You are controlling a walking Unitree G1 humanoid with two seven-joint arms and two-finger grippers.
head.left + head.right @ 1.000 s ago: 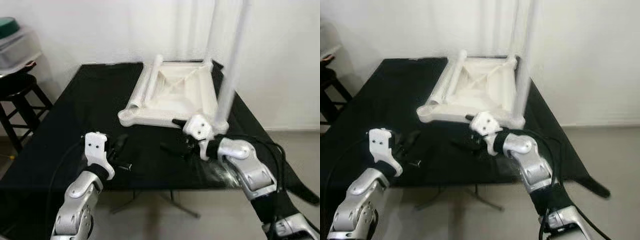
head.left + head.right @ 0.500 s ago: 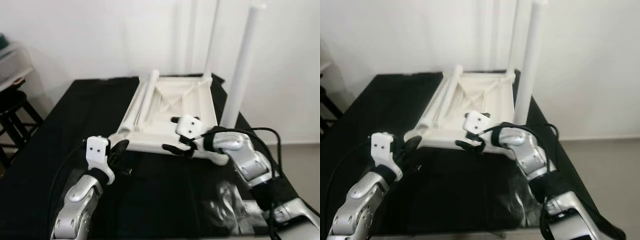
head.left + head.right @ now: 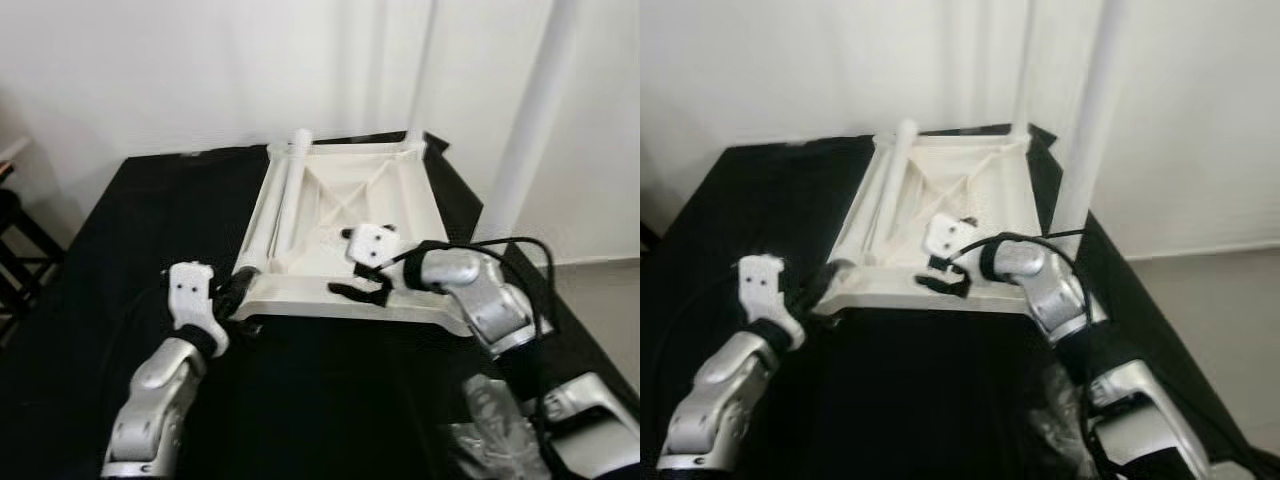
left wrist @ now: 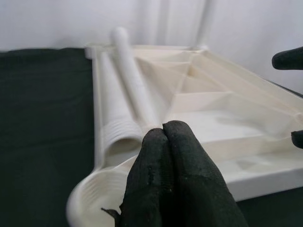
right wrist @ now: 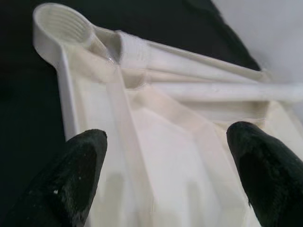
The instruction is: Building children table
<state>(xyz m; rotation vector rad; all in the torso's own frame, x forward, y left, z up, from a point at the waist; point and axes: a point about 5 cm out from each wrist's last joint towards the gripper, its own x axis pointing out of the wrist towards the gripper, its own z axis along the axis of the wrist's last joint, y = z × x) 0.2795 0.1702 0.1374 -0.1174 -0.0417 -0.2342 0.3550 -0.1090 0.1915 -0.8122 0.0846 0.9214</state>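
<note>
A white plastic table top (image 3: 390, 200) lies upside down on the black-covered table. Two white legs stand upright in its right corners, the near leg (image 3: 530, 130) and the far leg (image 3: 420, 70). Two loose legs lie side by side inside along the left rim. My left gripper (image 3: 238, 285) is shut with nothing in it, its tip (image 4: 163, 130) just short of the near-left threaded socket (image 4: 94, 189). My right gripper (image 3: 358, 288) hovers open over the front rim; its fingers (image 5: 80, 170) are spread wide above the ribbed underside.
The black cloth (image 3: 130, 220) covers the table around the top. A crumpled clear plastic bag (image 3: 500, 430) lies at the near right under my right arm. A dark stool (image 3: 15, 230) stands at the left. A white wall is behind.
The camera has moved closer over the table. My right gripper has gone from the cloth onto the top's front rim. My left gripper has come up to the near-left corner.
</note>
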